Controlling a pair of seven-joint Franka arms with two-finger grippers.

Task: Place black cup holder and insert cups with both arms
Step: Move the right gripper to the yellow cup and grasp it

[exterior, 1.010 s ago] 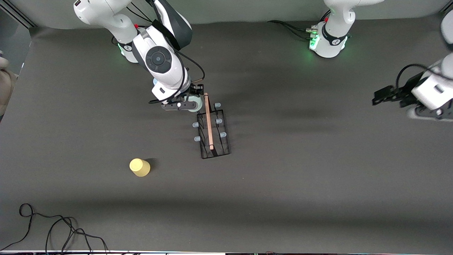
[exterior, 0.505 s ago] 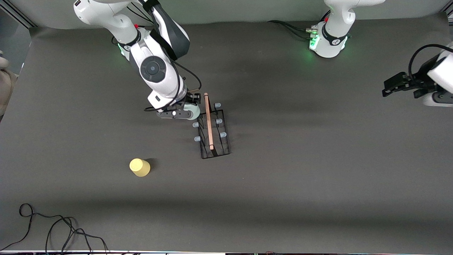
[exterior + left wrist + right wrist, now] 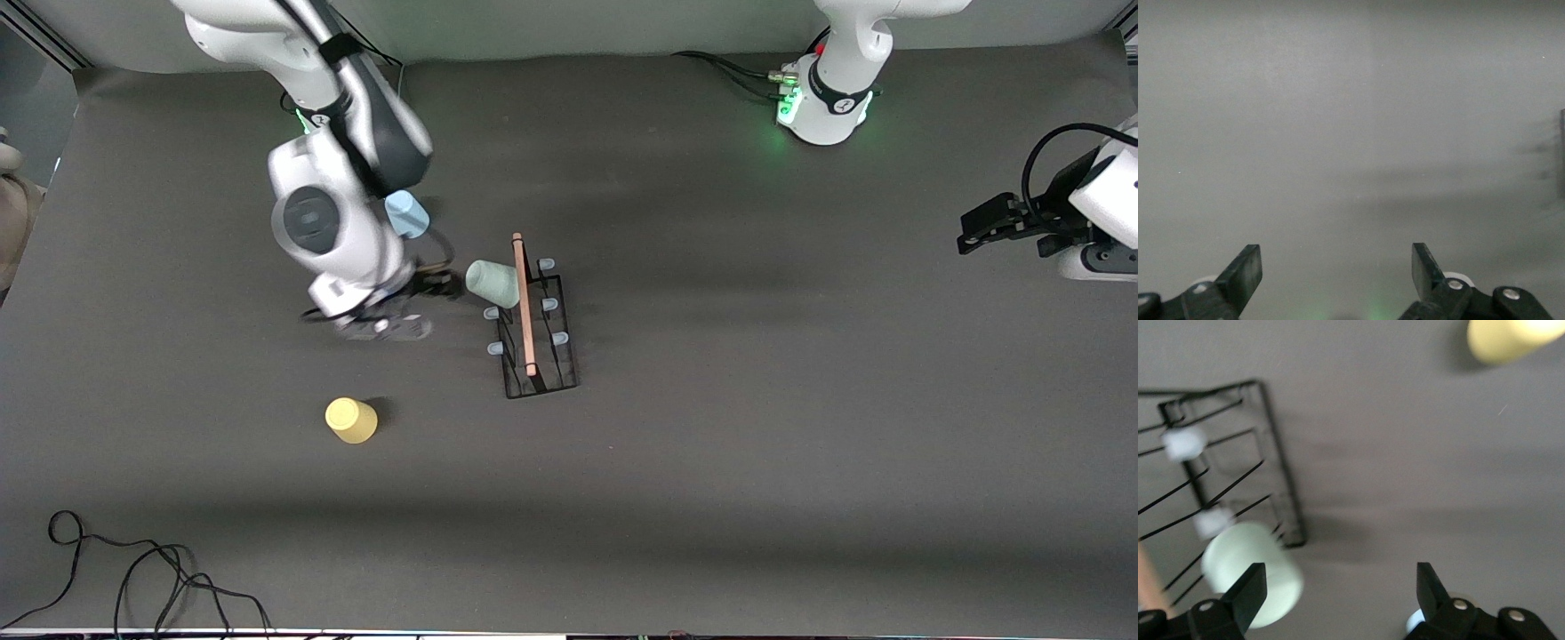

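Note:
The black cup holder (image 3: 536,331) stands mid-table with its wooden rod handle (image 3: 524,302) on top. It also shows in the right wrist view (image 3: 1275,453). The mint green cup (image 3: 492,283) sits tilted on a peg at the holder's end farther from the front camera, and shows in the right wrist view (image 3: 1251,572). My right gripper (image 3: 384,326) is open and empty, just beside that cup toward the right arm's end (image 3: 1338,590). The light blue cup (image 3: 407,214) stands beside the right arm. The yellow cup (image 3: 351,420) stands upside down nearer the front camera (image 3: 1511,337). My left gripper (image 3: 1080,258) is open and empty (image 3: 1337,267).
A black cable (image 3: 133,578) lies coiled at the table's front corner toward the right arm's end. The left arm waits at its own end of the table over bare mat.
My right gripper let go of the mint cup, left it on the holder's peg and drew back toward the right arm's end. The light blue cup came into view. The left arm pulled away.

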